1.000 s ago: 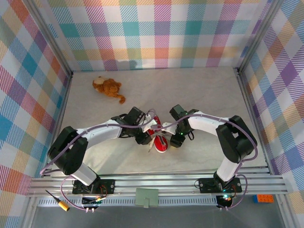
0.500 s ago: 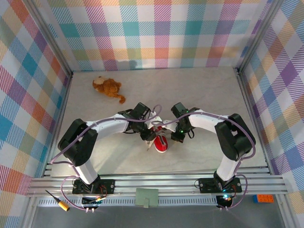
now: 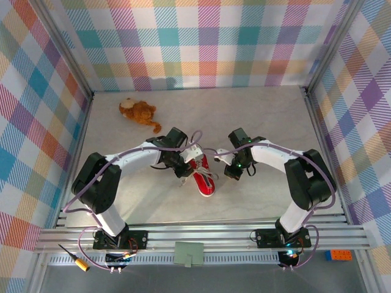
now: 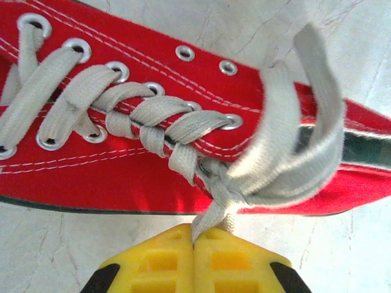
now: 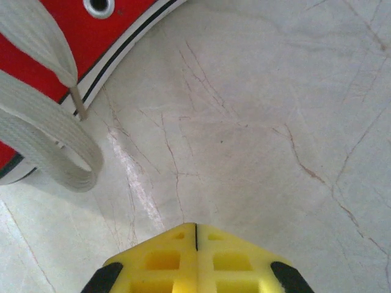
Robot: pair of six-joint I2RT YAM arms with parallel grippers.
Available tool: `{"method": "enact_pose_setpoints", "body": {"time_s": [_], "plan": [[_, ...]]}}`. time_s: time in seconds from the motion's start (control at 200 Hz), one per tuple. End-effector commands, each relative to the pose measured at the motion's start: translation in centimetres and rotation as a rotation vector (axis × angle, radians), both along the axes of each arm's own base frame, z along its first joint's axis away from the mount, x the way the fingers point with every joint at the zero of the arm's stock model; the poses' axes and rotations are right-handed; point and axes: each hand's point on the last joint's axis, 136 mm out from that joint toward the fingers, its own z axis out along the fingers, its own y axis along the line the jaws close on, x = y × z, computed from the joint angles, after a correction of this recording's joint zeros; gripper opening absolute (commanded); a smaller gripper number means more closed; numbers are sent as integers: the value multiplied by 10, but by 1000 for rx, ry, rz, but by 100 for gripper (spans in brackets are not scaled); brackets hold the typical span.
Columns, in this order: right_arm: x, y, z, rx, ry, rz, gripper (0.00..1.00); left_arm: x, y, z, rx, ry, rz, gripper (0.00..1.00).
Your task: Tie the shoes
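The red shoe (image 3: 206, 180) with white laces lies on the table between both arms, heel toward the near edge. In the left wrist view its laced upper (image 4: 128, 165) fills the top, with a loose knot and loops (image 4: 287, 159) near the ankle. My left gripper (image 4: 195, 232) is shut on a lace strand (image 4: 211, 213) coming out of that knot, right beside the sole; seen from above it (image 3: 183, 173) sits at the shoe's left side. My right gripper (image 5: 196, 227) is shut on nothing over bare table, right of the shoe (image 5: 91, 36) and a lace loop (image 5: 58, 155).
A brown plush toy (image 3: 138, 112) lies at the back left. Checked walls enclose the marbled table (image 3: 269, 116) on three sides, and an aluminium rail (image 3: 201, 235) runs along the near edge with both arm bases.
My left gripper has closed on the lace strand. My right gripper has shut empty and drifted right, away from the shoe. The shoe has turned slightly.
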Motion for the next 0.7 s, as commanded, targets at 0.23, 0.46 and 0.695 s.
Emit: {"method": "enact_pose_setpoints", "body": {"time_s": [0.23, 0.46, 0.695], "plan": [[-14, 27, 44, 255, -31, -20, 35, 0, -10, 22, -61, 4, -31, 0], [-29, 42, 39, 267, -9, 28, 52, 0, -12, 21, -75, 29, -36, 0], [-25, 52, 23, 184, -9, 79, 56, 1, -11, 22, -103, 74, -36, 0]]}}
